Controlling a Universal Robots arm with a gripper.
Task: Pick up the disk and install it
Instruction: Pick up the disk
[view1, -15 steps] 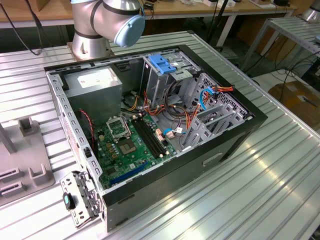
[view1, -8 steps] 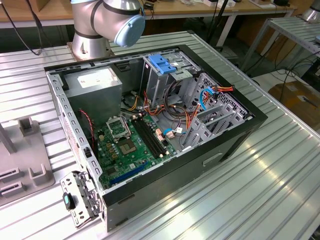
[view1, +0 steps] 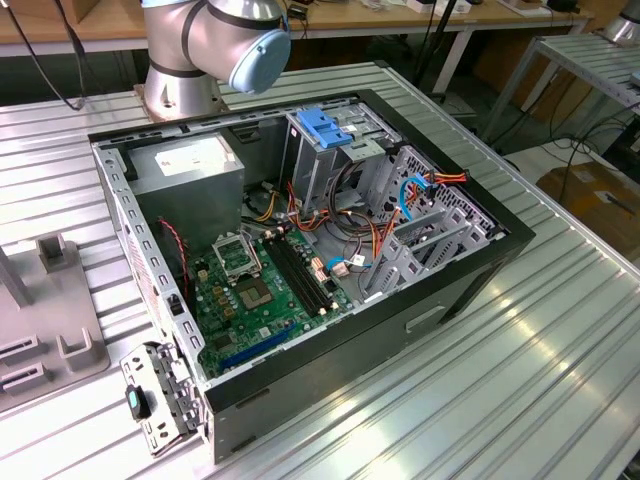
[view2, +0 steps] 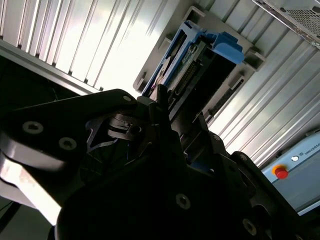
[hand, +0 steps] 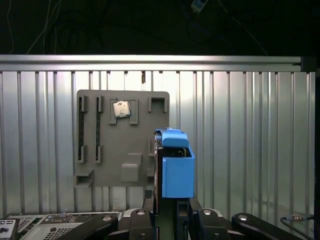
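The disk (hand: 177, 165) is a flat drive in a bright blue carrier, standing on edge in both wrist views. Its lower end runs down between the dark fingers of my gripper (hand: 172, 206), which is shut on it. In the second wrist view the disk (view2: 200, 55) juts out from the gripper (view2: 170, 117), and one fingertip (view2: 161, 97) lies against its side. Behind the disk lies a grey holder plate (hand: 125, 145) on the ribbed metal table. In the exterior view the open computer case (view1: 480, 270) lies on its side, with its metal drive cage (view1: 320, 165) at the far end.
A blue plastic bracket (view1: 325, 125) sits on top of the drive cage. The arm's base (view1: 180, 85) stands behind the case. The grey holder plate (view1: 60, 335) with raised posts lies at the exterior view's left. A small chip (hand: 120, 109) rests on the plate. A red button (view2: 281, 172) sits on a light blue box.
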